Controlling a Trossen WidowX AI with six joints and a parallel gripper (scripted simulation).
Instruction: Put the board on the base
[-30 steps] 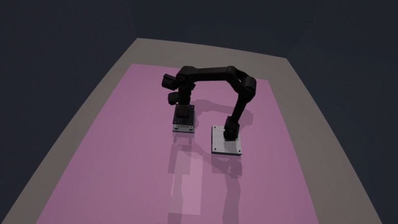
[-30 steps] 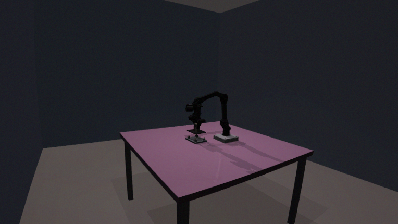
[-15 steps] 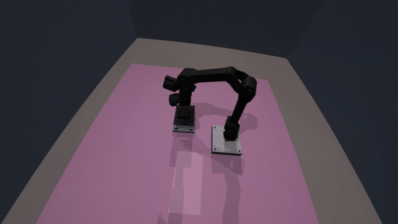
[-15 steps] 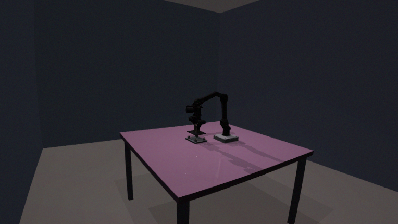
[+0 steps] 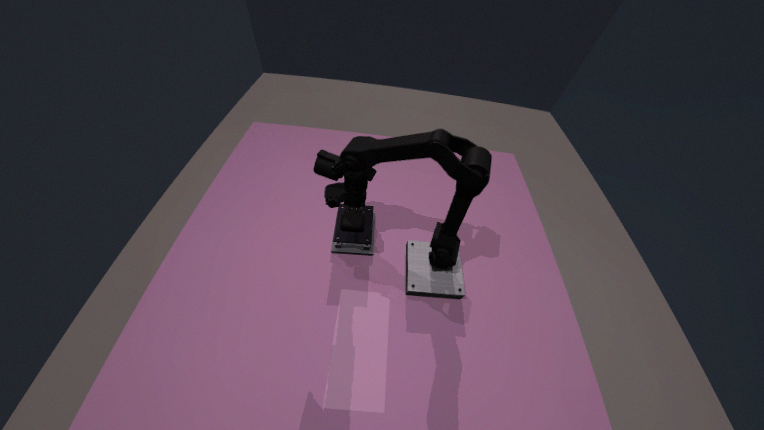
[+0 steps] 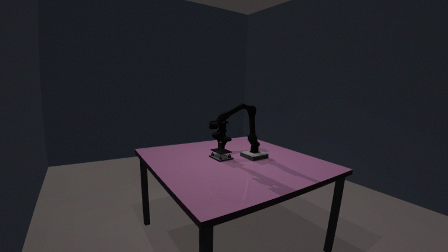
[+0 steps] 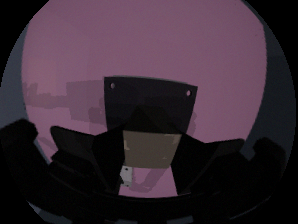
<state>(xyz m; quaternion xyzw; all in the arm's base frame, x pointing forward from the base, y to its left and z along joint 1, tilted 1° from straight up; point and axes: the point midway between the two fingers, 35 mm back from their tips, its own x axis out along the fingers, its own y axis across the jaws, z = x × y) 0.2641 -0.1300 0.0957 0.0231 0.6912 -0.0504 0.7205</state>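
The black board (image 5: 361,236) (image 6: 216,151) (image 7: 167,102) is held by its square handle (image 5: 352,221) (image 7: 151,149), pinched between the fingers of the tool (image 5: 352,213) (image 6: 221,147) (image 7: 148,125). It is carried above the grey base (image 5: 352,250) (image 6: 215,158), left of the frame's centre in the top view, over the pink counter (image 5: 224,299) (image 6: 219,194) (image 7: 150,45). In the exterior view a gap is seen between board and posts; seating is judged not yet achieved. In the top view a strip of base with two posts is exposed below the board's lower edge, so an offset is suspected, though part of it may be owed to the slanted viewpoint. Should lowering be begun with such an offset, pins could be met by solid board instead of holes, and the board could be left propped on the pin tips. A slight twist about the handle could let one corner be caught while another drops, causing a tilt or a shove of the base. Release before full seating could leave the board askew. The pin tips cannot be clearly made out in the dim light. In the wrist view two holes are visible near the upper middle; the other two are hidden by handle and fingers, and no pin can be confirmed beneath any hole.
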